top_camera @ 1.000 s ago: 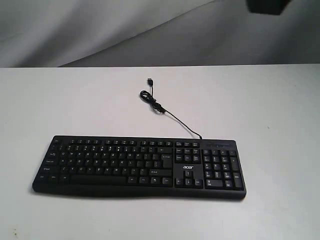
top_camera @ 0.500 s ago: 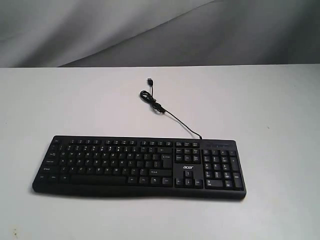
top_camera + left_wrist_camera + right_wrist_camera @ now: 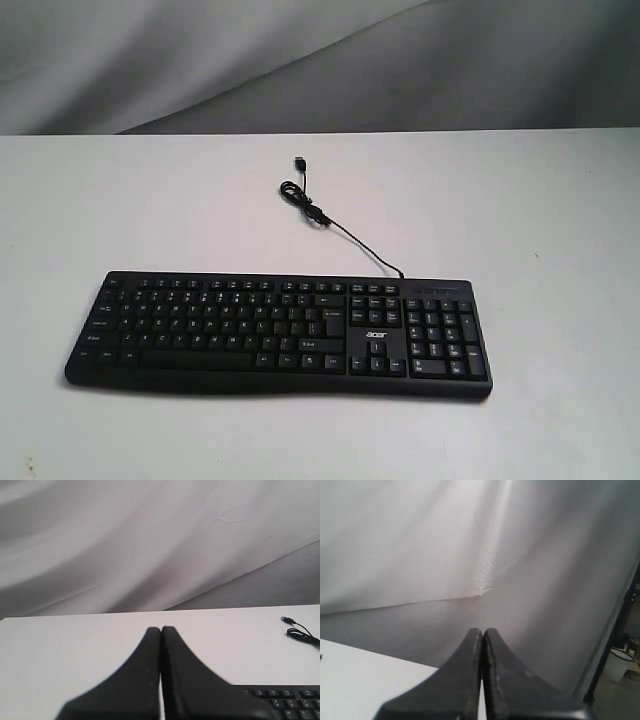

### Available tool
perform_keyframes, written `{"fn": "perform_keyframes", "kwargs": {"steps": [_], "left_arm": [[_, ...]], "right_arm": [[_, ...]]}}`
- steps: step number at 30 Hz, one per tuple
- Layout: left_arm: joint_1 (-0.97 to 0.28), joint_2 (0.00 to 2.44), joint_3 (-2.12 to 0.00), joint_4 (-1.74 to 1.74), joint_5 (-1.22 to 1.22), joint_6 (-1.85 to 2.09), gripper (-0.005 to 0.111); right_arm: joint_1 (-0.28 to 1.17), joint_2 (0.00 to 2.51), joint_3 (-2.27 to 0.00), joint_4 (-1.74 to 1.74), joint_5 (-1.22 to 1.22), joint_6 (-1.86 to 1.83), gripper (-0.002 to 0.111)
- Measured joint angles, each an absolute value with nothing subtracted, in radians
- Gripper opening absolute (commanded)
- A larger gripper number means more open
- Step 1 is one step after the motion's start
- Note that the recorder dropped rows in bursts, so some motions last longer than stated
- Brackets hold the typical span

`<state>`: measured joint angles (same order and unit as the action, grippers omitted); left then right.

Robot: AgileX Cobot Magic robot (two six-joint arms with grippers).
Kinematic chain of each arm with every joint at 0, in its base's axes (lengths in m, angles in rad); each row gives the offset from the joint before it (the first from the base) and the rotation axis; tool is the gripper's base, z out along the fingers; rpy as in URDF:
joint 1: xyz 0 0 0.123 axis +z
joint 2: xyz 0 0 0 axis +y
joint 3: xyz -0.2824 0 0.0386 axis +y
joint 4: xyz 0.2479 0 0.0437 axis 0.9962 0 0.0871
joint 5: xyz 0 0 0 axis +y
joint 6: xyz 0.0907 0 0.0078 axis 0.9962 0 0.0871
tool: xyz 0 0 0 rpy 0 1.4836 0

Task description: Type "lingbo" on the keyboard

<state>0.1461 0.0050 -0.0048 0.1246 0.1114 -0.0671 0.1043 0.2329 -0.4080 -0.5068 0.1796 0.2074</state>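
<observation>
A wide black keyboard (image 3: 278, 334) with a number pad and a white "acer" logo lies flat near the front of the white table (image 3: 120, 200). Its thin black USB cable (image 3: 340, 232) runs back from the top edge to a loose coil and plug. Neither arm shows in the exterior view. In the left wrist view my left gripper (image 3: 161, 629) is shut with nothing in it, above the table, and a corner of the keyboard (image 3: 287, 702) and the cable (image 3: 300, 632) show off to one side. My right gripper (image 3: 482, 630) is shut and empty, facing the backdrop.
A grey-white cloth backdrop (image 3: 300, 60) hangs behind the table. In the right wrist view a dark frame post (image 3: 615, 630) and a white bucket (image 3: 619, 662) stand off the table's side.
A dark shape at the top right of the exterior view one second ago has left the frame. The keyboard and cable have not moved.
</observation>
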Motion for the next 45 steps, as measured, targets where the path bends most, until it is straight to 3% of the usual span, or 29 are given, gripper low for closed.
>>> {"fn": "perform_keyframes", "kwargs": {"steps": [15,26,45], "left_arm": [[0.146,0.005,-0.005,0.125,0.111,-0.067,0.001],[0.146,0.005,-0.005,0.125,0.111,-0.067,0.001],[0.146,0.005,-0.005,0.125,0.111,-0.067,0.001]], "right_arm": [[0.070,0.011,-0.282,-0.312,0.345,0.024,0.000],[-0.040,0.010,-0.018,-0.113,0.147,0.022,0.000],[-0.042,0.010,-0.004,-0.053,0.320,0.007,0.000]]}}
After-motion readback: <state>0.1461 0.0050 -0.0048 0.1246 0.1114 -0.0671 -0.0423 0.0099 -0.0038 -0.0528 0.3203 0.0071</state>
